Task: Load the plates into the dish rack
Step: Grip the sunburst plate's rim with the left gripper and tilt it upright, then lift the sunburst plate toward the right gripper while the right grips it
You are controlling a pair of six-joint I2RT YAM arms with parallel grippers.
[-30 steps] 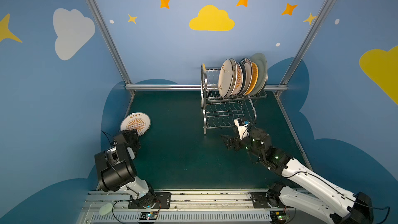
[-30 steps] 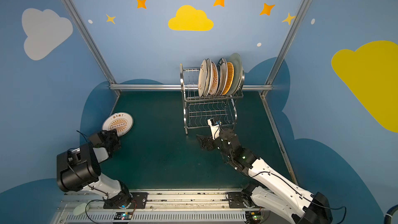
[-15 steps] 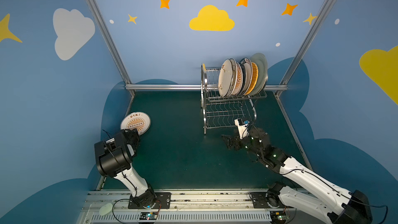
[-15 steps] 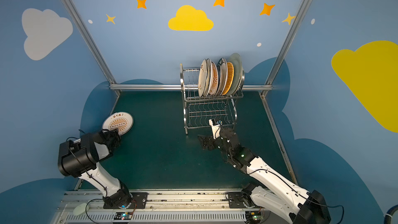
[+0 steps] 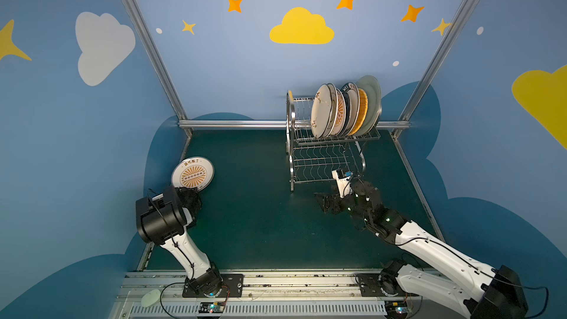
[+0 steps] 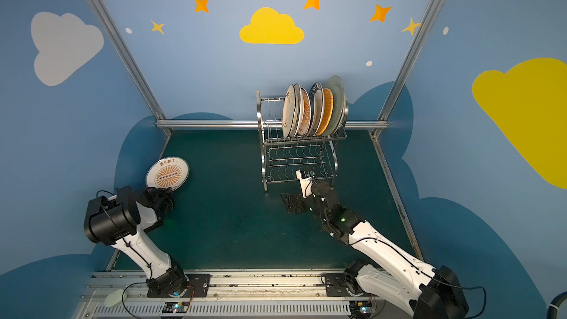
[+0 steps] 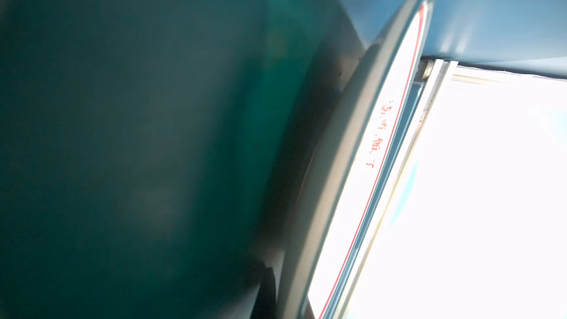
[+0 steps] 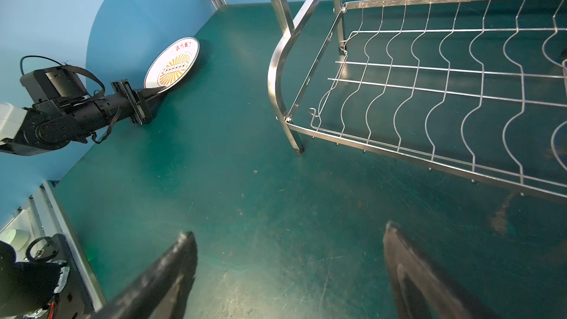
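Note:
An orange-sunburst white plate [image 5: 192,173] [image 6: 167,174] [image 8: 173,62] lies low at the mat's left edge, a little tilted. My left gripper [image 5: 191,193] [image 6: 162,193] [image 8: 153,93] is shut on its near rim; the left wrist view shows that plate [image 7: 352,148] edge-on, running into the left gripper [image 7: 291,296]. The steel dish rack [image 5: 290,148] [image 6: 262,148] [image 8: 276,65] stands at the back right. Several plates [image 5: 322,112] [image 6: 290,112] stand upright in its upper tier, and its lower shelf is bare. My right gripper [image 5: 322,205] [image 6: 287,204] [image 8: 288,234] hovers open and empty over the mat in front of the rack.
Blue walls and aluminium posts [image 5: 147,44] close in the green mat [image 5: 251,204]; a rail [image 5: 233,124] runs along the back. The held plate is close to the left wall. Arm bases sit on the front rail [image 5: 276,283].
My left gripper has shut on the sunburst plate's near rim, and the left arm's elbow has risen. The right arm has barely moved.

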